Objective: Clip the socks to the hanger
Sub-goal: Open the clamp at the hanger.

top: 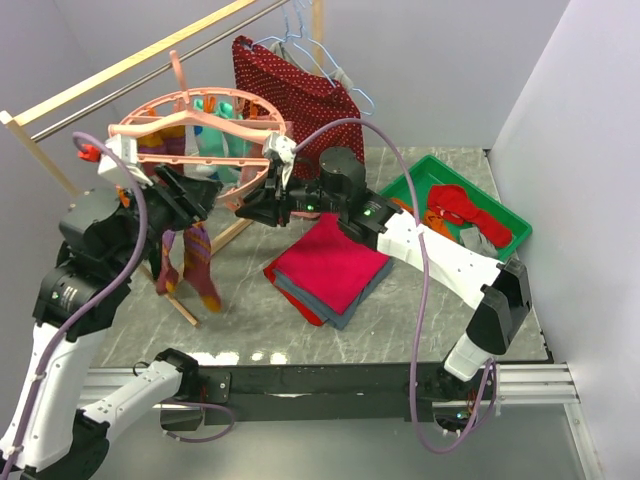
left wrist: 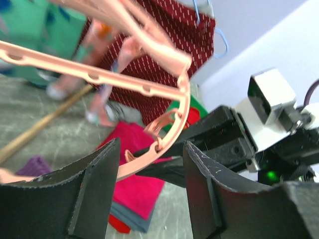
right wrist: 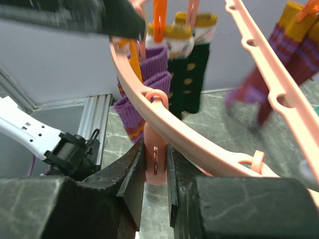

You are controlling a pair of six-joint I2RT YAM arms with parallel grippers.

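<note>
The round pink hanger (top: 200,125) hangs from the wooden rail at the back left. Socks are clipped to it: purple-striped and maroon ones (top: 195,260), a teal one (top: 213,140); the right wrist view shows a purple sock (right wrist: 144,94), a dark dotted pair (right wrist: 192,69) and a maroon striped one (right wrist: 289,55). My right gripper (top: 245,210) (right wrist: 155,149) is shut on a pink clip (right wrist: 156,162) dangling from the outer ring. My left gripper (top: 205,195) (left wrist: 152,149) is open and empty, its jaws on either side of the hanger's rim (left wrist: 164,144).
A green bin (top: 425,175) at the right holds more socks, red (top: 460,205) and grey. A folded red and grey cloth stack (top: 330,270) lies mid-table. A dark red dotted garment (top: 290,85) hangs on blue wire hangers (top: 300,35) behind.
</note>
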